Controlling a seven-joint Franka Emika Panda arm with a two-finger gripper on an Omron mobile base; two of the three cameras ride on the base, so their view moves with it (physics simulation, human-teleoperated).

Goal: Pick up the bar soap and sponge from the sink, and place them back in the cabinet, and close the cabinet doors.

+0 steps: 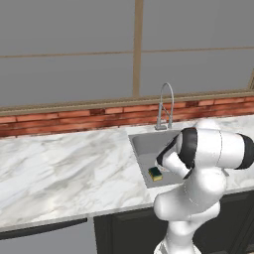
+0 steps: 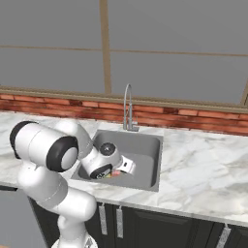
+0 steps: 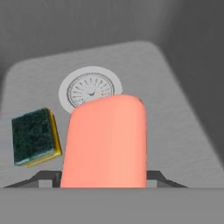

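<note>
Hand view: the salmon-pink rounded bar soap (image 3: 105, 142) stands lengthwise between the two dark finger tips of the gripper (image 3: 103, 179), whose jaws are closed on its sides, above the floor of the grey rectangular recessed sink (image 3: 175, 131). The round drain (image 3: 89, 87) lies at 12 o'clock from the soap, partly covered by its far end. The yellow sponge with a dark green scrub layer (image 3: 36, 136) rests on the basin floor at 9 o'clock from the soap, green face up, just beside it.

Left base view: the sponge sits in the basin's near left corner. The chrome faucet (image 1: 165, 106) rises at 12 o'clock behind the sink, on the white marble counter (image 1: 64, 168).
</note>
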